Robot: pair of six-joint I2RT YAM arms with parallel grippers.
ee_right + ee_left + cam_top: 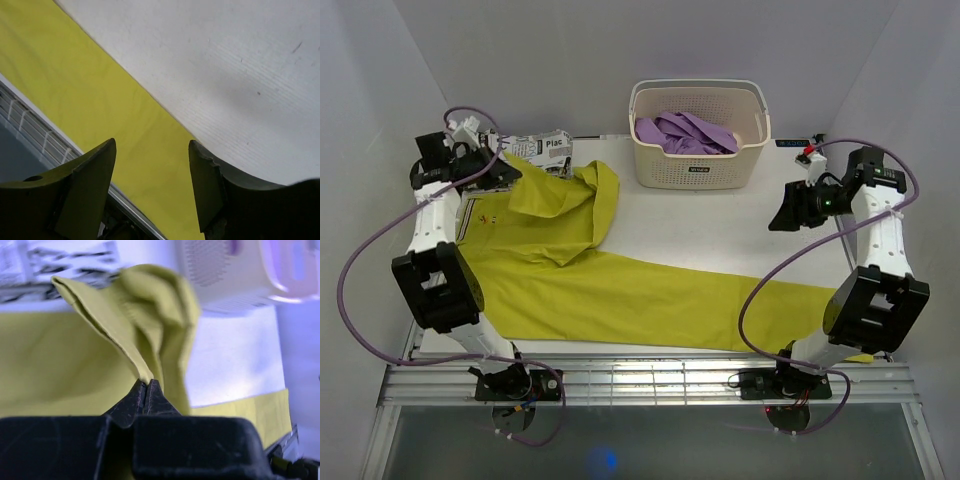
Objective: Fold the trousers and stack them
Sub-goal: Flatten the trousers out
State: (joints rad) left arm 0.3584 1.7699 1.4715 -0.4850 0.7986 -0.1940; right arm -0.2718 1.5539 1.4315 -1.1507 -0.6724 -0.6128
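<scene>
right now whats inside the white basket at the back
Crumpled purple clothing lies in the basket. How many pieces there are, and anything beneath them, is hidden by the cloth and the basket walls. The yellow trousers lie outside it.

White arms [435, 222], black joints [432, 285], purple cables [741, 316].

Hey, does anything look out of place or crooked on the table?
Yes. The yellow trousers lie askew: one leg runs along the front edge to the near right corner of the table, and the other is bunched up where the left gripper pinches it.
</scene>
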